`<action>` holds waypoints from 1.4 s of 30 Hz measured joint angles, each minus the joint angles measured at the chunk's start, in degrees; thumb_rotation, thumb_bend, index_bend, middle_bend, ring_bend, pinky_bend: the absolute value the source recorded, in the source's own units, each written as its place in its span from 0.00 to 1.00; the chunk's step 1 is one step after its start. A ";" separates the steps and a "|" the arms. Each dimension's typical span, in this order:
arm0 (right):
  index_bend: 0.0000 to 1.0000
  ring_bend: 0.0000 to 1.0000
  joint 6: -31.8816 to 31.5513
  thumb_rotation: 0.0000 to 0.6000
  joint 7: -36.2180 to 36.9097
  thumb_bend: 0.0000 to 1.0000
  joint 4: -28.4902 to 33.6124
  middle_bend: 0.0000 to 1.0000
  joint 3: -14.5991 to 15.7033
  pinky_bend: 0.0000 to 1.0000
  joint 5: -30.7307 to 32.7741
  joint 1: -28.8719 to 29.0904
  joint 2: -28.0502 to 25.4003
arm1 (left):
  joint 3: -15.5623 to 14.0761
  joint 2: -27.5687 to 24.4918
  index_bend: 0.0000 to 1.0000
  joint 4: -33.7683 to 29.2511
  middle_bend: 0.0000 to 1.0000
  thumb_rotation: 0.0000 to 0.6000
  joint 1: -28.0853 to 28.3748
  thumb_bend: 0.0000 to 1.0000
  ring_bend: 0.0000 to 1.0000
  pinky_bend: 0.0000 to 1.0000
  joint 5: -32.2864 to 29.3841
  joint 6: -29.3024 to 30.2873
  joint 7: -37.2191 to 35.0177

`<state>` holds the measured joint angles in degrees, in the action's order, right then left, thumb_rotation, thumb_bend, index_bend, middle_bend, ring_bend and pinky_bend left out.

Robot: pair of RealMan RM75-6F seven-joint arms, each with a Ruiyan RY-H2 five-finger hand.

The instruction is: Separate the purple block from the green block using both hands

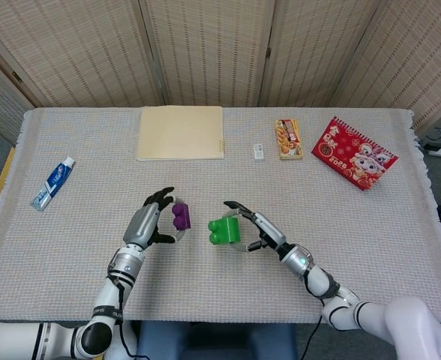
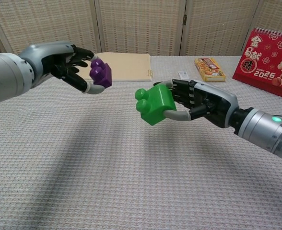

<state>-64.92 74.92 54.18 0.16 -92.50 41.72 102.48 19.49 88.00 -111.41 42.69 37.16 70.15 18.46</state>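
Note:
The purple block [image 1: 181,216] [image 2: 100,73] and the green block [image 1: 224,229] [image 2: 155,103] are apart, both held above the table. My left hand [image 1: 148,223] [image 2: 64,62] grips the purple block, which sticks out to the right of its fingers. My right hand [image 1: 256,231] [image 2: 203,100] grips the green block from its right side, the studs pointing left. A clear gap separates the two blocks in both views.
A toothpaste tube [image 1: 53,182] lies at the left edge. At the back sit a tan board [image 1: 181,132] [image 2: 123,66], a small white piece [image 1: 259,152], a snack box [image 1: 288,139] [image 2: 209,69] and a red calendar [image 1: 354,152] [image 2: 270,56].

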 measured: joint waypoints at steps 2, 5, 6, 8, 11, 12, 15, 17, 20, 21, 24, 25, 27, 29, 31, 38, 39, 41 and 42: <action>0.76 0.07 0.84 1.00 -4.26 0.35 2.15 0.12 -0.01 0.00 0.62 -0.20 -2.07 | -1.58 -0.72 0.59 1.37 0.11 1.00 -1.08 0.44 0.00 0.00 1.46 -1.02 -1.26; 0.77 0.07 2.55 1.00 -12.26 0.35 5.80 0.12 -0.12 0.00 2.09 -0.58 -5.42 | -4.04 -1.29 0.59 3.63 0.11 1.00 -2.64 0.44 0.00 0.00 3.15 -2.79 -3.47; 0.77 0.08 3.38 1.00 -15.75 0.35 7.27 0.12 -0.20 0.00 2.86 -0.74 -6.73 | -4.67 -1.31 0.59 4.39 0.11 1.00 -3.00 0.44 0.00 0.00 3.51 -3.35 -4.09; 0.77 0.07 4.70 1.00 -21.21 0.35 9.48 0.12 -0.32 0.00 4.16 -0.97 -8.72 | -5.88 -1.04 0.59 6.35 0.11 1.00 -3.62 0.44 0.00 0.00 4.25 -4.64 -5.21; 0.77 0.07 7.19 1.00 -30.11 0.35 13.32 0.12 -0.51 0.00 6.71 -1.42 -12.18 | -7.44 0.28 0.59 9.74 0.11 1.00 -4.10 0.45 0.00 0.00 5.53 -6.38 -6.17; 0.77 0.07 8.13 1.00 -33.29 0.35 14.81 0.12 -0.62 0.00 7.90 -1.67 -13.51 | -7.87 0.88 0.59 10.85 0.11 1.00 -4.19 0.45 0.00 0.00 5.98 -6.97 -6.50; 0.77 0.07 9.88 1.00 -39.57 0.35 17.81 0.12 -0.97 0.00 10.84 -2.59 -16.15 | -8.75 3.11 0.58 14.41 0.11 1.00 -4.34 0.45 0.00 0.00 7.93 -8.67 -7.82; 0.77 0.07 10.95 1.00 -41.64 0.35 18.97 0.12 -1.15 0.00 12.38 -3.25 -17.30 | -9.15 4.52 0.57 16.65 0.11 1.00 -4.32 0.45 0.00 0.00 9.50 -9.47 -8.37; 0.77 0.06 12.27 1.00 -42.39 0.35 19.98 0.12 -1.48 0.00 13.54 -4.10 -18.34 | -9.73 6.36 0.52 19.44 0.11 1.00 -4.31 0.45 0.00 0.00 11.66 -9.83 -8.50; 0.76 0.06 12.42 1.00 -42.66 0.35 20.11 0.12 -1.62 0.00 13.68 -4.32 -18.59 | -9.84 6.88 0.48 20.12 0.11 1.00 -4.32 0.45 0.00 0.00 12.05 -9.98 -8.58; 0.47 0.05 12.88 1.00 -43.65 0.35 20.34 0.06 -1.78 0.00 13.78 -4.57 -18.94 | -9.95 7.74 0.25 21.60 0.08 1.00 -4.28 0.45 0.00 0.00 12.41 -10.95 -8.61; 0.33 0.04 13.17 1.00 -43.82 0.35 20.51 0.04 -1.76 0.00 13.73 -4.58 -19.11 | -9.97 7.80 0.14 21.83 0.05 1.00 -4.23 0.45 0.00 0.00 12.34 -11.21 -8.40; 0.02 0.00 14.07 1.00 -43.94 0.35 21.11 0.00 -1.56 0.00 13.28 -4.52 -19.73 | -10.04 7.90 0.01 22.24 0.00 1.00 -4.07 0.45 0.00 0.00 12.08 -11.38 -7.36; 0.00 0.00 14.75 1.00 -43.40 0.35 21.79 0.00 -1.52 0.00 13.02 -4.46 -20.34 | -9.97 8.22 0.00 22.79 0.00 1.00 -3.94 0.44 0.00 0.00 11.83 -11.06 -5.92; 0.00 0.00 15.79 1.00 -42.62 0.35 22.53 0.00 -1.56 0.00 13.03 -4.35 -21.04 | -9.71 8.65 0.00 23.31 0.00 1.00 -3.88 0.44 0.00 0.00 11.70 -10.51 -5.05; 0.00 0.00 17.41 1.00 -41.94 0.35 25.55 0.00 -2.05 0.00 12.79 -4.15 -23.80 | -8.46 7.84 0.00 22.46 0.00 1.00 -3.87 0.42 0.00 0.00 11.27 -10.00 -3.68; 0.00 0.00 17.28 1.00 -41.97 0.35 26.15 0.00 -2.10 0.00 12.54 -4.21 -24.28 | -8.37 7.56 0.00 22.09 0.00 1.00 -3.92 0.42 0.00 0.00 11.34 -9.88 -3.59; 0.00 0.00 16.99 1.00 -42.00 0.35 27.29 0.00 -2.10 0.00 12.02 -4.32 -25.15 | -8.25 6.62 0.00 20.84 0.00 1.00 -4.09 0.42 0.00 0.00 11.79 -9.51 -3.39; 0.00 0.00 16.61 1.00 -42.13 0.35 28.21 0.00 -2.06 0.00 11.47 -4.43 -25.99 | -8.25 6.04 0.00 20.11 0.00 1.00 -4.19 0.42 0.00 0.00 12.16 -9.30 -3.24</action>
<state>-48.31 32.79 82.38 -1.89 -81.03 37.29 76.49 11.23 94.04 -91.30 38.50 49.32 60.85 15.22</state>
